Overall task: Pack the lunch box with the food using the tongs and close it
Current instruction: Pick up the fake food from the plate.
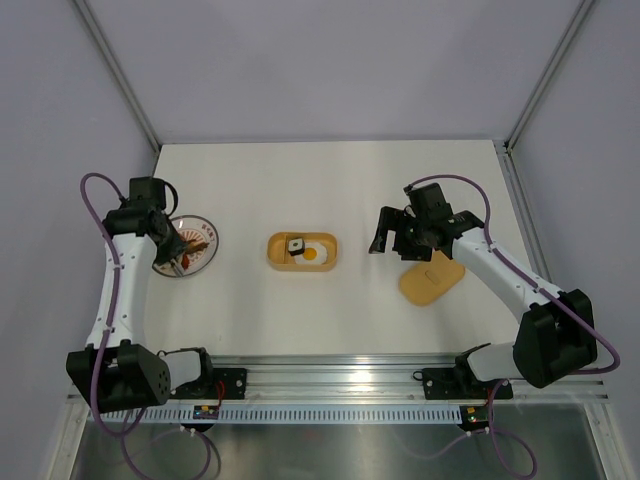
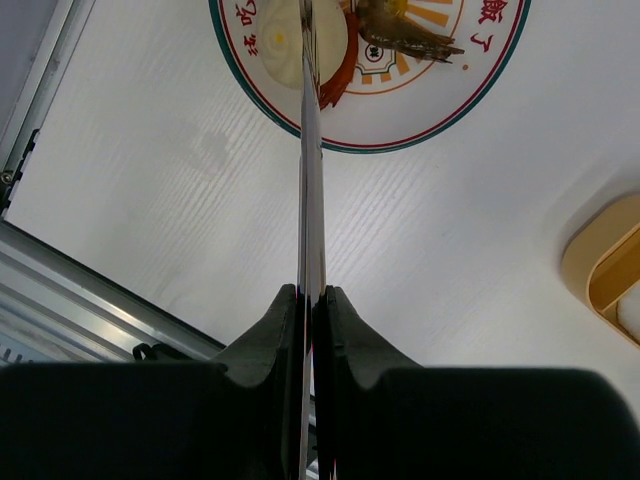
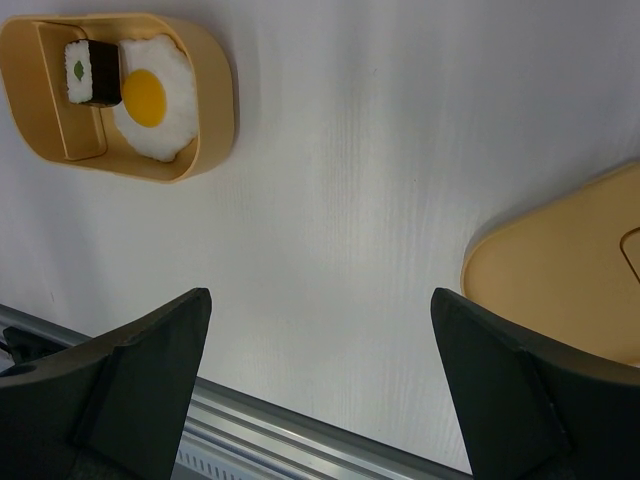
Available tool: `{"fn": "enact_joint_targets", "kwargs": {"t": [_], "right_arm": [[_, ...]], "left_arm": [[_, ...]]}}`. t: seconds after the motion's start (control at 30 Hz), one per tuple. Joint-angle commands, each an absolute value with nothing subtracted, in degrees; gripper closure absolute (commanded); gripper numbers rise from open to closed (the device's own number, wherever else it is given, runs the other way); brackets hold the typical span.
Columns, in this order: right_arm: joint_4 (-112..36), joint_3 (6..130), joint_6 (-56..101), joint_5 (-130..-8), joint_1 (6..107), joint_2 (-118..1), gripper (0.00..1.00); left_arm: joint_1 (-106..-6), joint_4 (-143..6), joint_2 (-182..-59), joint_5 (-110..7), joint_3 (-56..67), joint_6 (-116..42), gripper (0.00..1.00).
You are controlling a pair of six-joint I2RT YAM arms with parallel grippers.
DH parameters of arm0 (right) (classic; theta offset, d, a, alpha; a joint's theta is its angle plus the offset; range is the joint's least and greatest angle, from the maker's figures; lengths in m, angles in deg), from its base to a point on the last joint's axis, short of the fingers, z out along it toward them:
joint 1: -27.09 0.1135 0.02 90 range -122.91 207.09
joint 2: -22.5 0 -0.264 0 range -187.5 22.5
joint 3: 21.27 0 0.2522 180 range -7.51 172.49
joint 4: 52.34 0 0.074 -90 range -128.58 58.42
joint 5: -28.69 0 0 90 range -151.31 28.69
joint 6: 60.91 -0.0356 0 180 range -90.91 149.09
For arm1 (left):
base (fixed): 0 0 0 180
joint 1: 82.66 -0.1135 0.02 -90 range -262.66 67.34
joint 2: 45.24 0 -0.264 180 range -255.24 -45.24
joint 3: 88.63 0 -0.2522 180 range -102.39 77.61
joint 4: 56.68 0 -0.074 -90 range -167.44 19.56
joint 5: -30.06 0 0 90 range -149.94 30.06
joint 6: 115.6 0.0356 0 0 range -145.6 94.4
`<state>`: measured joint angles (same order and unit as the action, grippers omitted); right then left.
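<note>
My left gripper [image 2: 312, 292] is shut on the silver tongs [image 2: 311, 180], whose two arms are pressed together and reach over the patterned plate [image 2: 400, 145]. An orange-red piece of food [image 2: 338, 80] lies right beside the tongs, next to a whitish piece [image 2: 285, 40] and a brown one [image 2: 405, 35]. The tong tips run out of frame. The yellow-orange lunch box [image 1: 275, 252] sits mid-table holding a fried egg [image 3: 150, 100] and a sushi roll [image 3: 92, 72]. Its lid [image 1: 431, 279] lies flat to the right. My right gripper [image 3: 318, 295] hovers open between box and lid, holding nothing.
An aluminium rail [image 1: 330, 375] runs along the table's near edge, below both grippers. The plate [image 1: 200, 232] is at the left of the table, close to the left wall. Metal frame posts [image 1: 120, 80] rise at the back corners.
</note>
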<state>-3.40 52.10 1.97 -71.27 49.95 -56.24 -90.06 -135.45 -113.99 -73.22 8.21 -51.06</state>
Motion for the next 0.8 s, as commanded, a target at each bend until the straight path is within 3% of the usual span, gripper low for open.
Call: {"fn": "enact_joint_targets", "kwargs": {"t": [0.0,0.17,0.4,0.77], "right_arm": [[-2.98,53.04,2.81,-70.54,49.68,-54.67,0.01],[-2.98,52.96,2.63,-70.36,49.68,-54.58,0.0],[-3.07,53.13,2.63,-71.15,49.68,-54.58,0.0],[-4.13,54.53,3.42,-72.65,49.68,-57.3,0.01]], "left_arm": [[-90.4,-131.97,-114.76,-71.8,5.54,-50.48,0.87],[-93.82,-130.74,-117.31,-73.75,4.4,-50.83,0.85],[-97.34,-129.42,-120.12,-72.69,3.43,-49.34,0.7],[-97.78,-128.98,-124.17,-74.7,1.42,-46.87,0.59]]}}
